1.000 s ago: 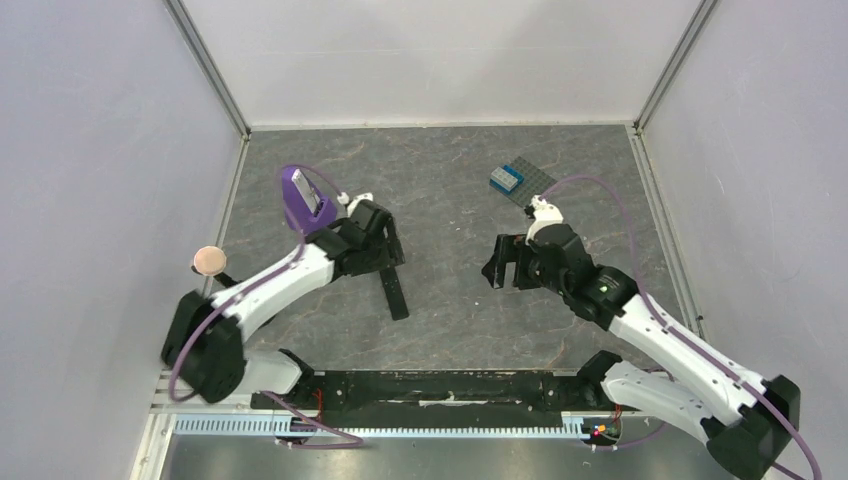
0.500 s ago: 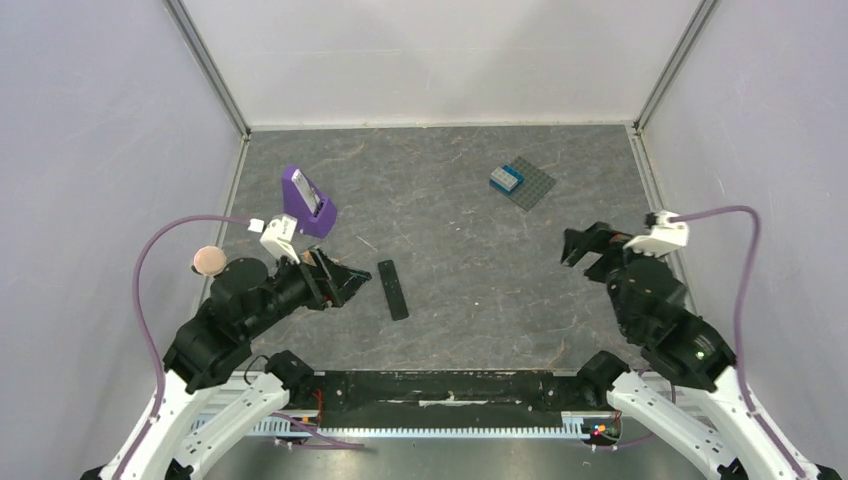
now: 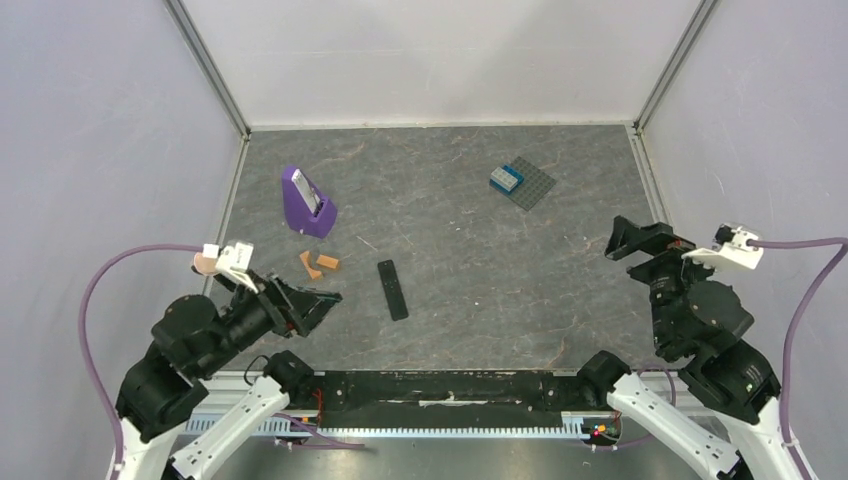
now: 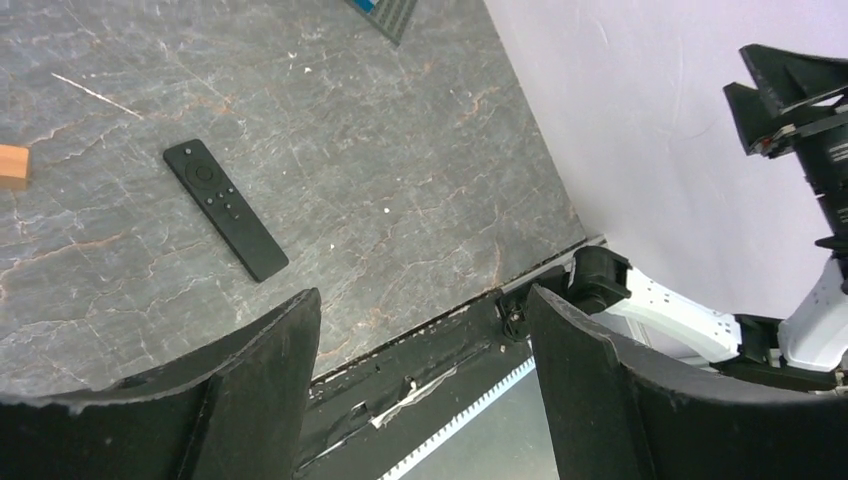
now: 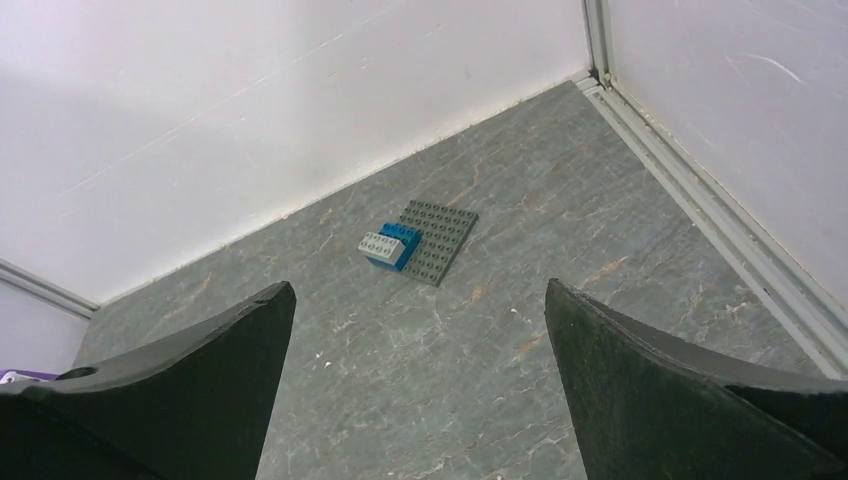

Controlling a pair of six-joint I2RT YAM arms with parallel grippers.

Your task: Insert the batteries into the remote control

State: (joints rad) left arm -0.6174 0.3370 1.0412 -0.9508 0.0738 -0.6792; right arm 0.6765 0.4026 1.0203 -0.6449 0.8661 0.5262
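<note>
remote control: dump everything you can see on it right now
The remote control is a slim, flat black bar that looks like matte plastic. It lies face up on the grey marbled table, left of centre. Its long axis points roughly away from the arms. A round ring pad sits at the far end, with small buttons below it. The underside is hidden. Only the table touches it; the orange wooden pieces lie apart.

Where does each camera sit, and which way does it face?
Top: above, behind the robot, looking down on the table; left arm, right arm show.
Left wrist: looks rightward over the remote; own jaws, right arm show.
Right wrist: faces the brick plate near far corner; own jaws show.
Shared: remote, top and left wrist.
</note>
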